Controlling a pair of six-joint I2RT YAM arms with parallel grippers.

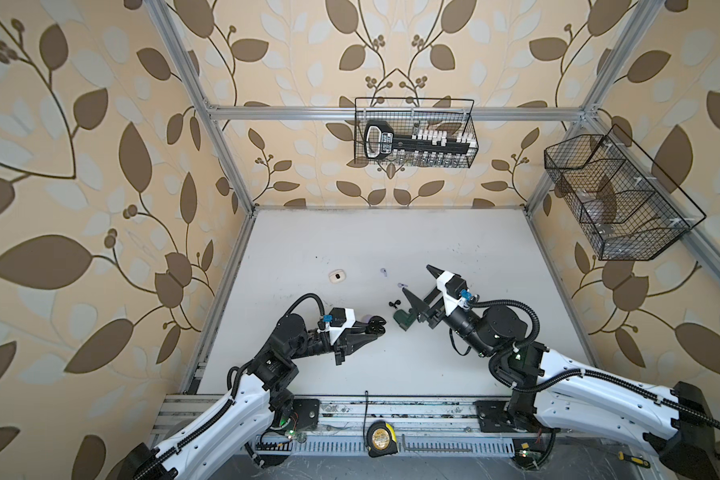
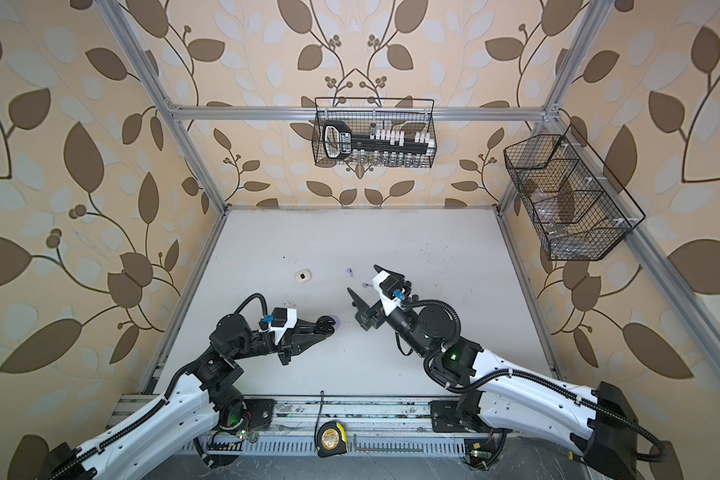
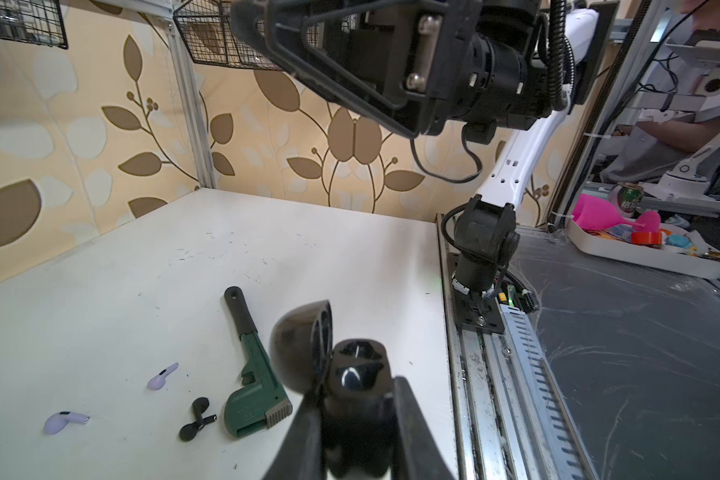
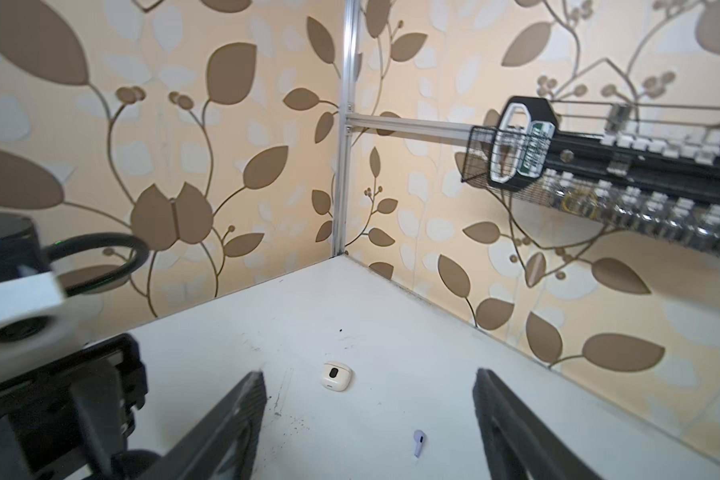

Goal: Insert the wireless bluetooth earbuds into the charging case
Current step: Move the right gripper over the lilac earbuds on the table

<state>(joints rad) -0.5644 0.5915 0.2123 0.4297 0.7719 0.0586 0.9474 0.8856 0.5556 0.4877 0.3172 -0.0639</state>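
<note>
Pinching a glossy black plastic charging case (image 3: 358,357) with its rounded lid hinged open, the left gripper (image 3: 358,399) is hovering over the white worktop (image 1: 391,237), nearer the near edge than the far one. Its two dark fingers are pressing against the case's sides. In a top view, a pale lilac rounded object (image 2: 337,322) is peeking out just beside that gripper's tip; what it is cannot be told.

The right gripper (image 1: 416,279) is hanging above the middle of the worktop. Its two black pointed fingers are spreading wide, with nothing between them.

One pale lilac short-stemmed earbud (image 1: 383,271) is lying near the middle of the worktop. A second lilac earbud (image 1: 400,286) is lying a little closer to the near edge, just beside the right gripper's fingers. Two black earbuds (image 3: 198,417) are lying together, apparently touching. They are resting just beside the jaw end of a dark green wrench-shaped tool (image 3: 254,374), which is lying flat and is partly hidden under the right gripper in both top views.

A small cream-white closed charging case (image 1: 336,276) is sitting alone toward the left edge, about halfway between the near and far edges, well apart from both grippers.

Bare white surface is stretching from the earbuds to the far edge and both far corners, and along the right edge. Between the two grippers, a bare strip is running toward the near edge.
</note>
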